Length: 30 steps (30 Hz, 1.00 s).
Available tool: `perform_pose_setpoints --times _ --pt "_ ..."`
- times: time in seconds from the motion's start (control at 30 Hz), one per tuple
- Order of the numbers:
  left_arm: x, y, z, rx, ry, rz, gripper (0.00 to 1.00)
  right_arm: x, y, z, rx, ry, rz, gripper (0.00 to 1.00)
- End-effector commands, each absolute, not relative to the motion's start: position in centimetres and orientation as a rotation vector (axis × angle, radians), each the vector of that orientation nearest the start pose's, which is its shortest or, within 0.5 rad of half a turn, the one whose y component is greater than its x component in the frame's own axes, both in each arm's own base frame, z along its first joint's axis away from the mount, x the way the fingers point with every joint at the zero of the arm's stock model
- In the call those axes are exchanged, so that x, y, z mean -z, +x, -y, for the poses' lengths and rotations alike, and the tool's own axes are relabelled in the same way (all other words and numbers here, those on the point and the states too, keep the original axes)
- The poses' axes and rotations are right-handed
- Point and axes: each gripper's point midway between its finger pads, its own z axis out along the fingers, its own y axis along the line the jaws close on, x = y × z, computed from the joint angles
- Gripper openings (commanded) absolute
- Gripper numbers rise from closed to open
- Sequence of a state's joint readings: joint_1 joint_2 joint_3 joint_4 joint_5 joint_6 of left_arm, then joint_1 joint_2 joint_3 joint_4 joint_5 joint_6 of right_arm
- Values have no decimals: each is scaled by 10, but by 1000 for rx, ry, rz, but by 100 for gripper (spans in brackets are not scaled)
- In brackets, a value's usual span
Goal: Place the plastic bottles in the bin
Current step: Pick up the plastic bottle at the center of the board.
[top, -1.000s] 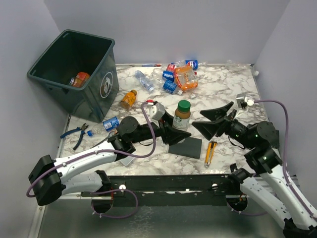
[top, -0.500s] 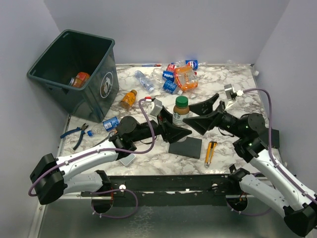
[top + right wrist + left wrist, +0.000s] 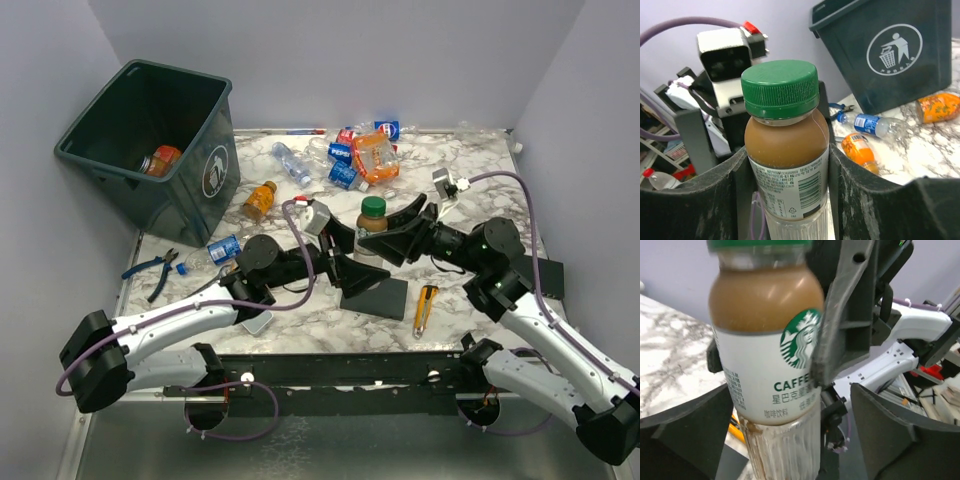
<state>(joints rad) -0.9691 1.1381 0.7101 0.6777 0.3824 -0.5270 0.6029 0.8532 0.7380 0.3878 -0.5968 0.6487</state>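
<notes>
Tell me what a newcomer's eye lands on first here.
The upright green-capped bottle of brown coffee at the middle of the marble table, with the right arm's jaws closed on it and the left arm's jaws open around it. Then the dark grey-green plastic bin at the far left corner, an orange bottle inside, and the heap of crushed plastic bottles along the far edge.

White marble veined grey across the desk (image 3: 440, 150). Dark grey-green on the bin (image 3: 175, 205), with a white litter-person symbol. Green cap, brown drink, white label with a round green logo on the coffee bottle (image 3: 371, 228). Orange on the small bottle (image 3: 259, 200); orange tint on the jug (image 3: 375, 157); blue labels among the crushed bottles (image 3: 343, 175). Yellow for the utility knife (image 3: 426, 307), black for the square pad (image 3: 375, 297), blue handles on the pliers (image 3: 152, 268).
</notes>
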Motion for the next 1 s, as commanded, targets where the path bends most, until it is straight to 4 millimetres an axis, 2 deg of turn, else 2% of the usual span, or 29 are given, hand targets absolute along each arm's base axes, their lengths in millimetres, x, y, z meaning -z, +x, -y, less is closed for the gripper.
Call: perform_pose_setpoints --times 0.0,0.1,0.17,0.23,0.3,0.33,0.37,0.5,0.63,0.87,0.97 --pt "-353 155 346 1419 583 -1264 99 -372 181 -259 -1319 -537 -1396 36" --pt "-363 165 324 1306 510 -1270 99 -364 182 -249 -1213 -560 -1425 34" --pt "-382 181 294 1197 363 -1265 99 -355 182 -243 -1150 -587 -1455 32" --pt "-405 187 267 1130 254 -1213 99 -344 179 -241 -1117 -627 -1476 32" --pt "-423 189 256 1097 222 -1193 99 -337 177 -242 -1119 -655 -1484 31" --pt "-441 190 279 1099 321 -1240 99 -326 173 -249 -1166 -687 -1507 30" --pt "-443 191 288 1115 346 -1256 99 -326 172 -251 -1182 -693 -1504 30" --pt "-435 188 326 1211 454 -1310 99 -330 171 -258 -1227 -716 -1485 29" --pt "-423 179 353 1295 571 -1339 99 -331 170 -262 -1256 -734 -1480 29" --pt "-405 183 363 1282 608 -1396 89 -331 170 -264 -1264 -745 -1482 29" --pt "-392 187 367 1260 617 -1450 67 -332 170 -265 -1268 -749 -1481 29"
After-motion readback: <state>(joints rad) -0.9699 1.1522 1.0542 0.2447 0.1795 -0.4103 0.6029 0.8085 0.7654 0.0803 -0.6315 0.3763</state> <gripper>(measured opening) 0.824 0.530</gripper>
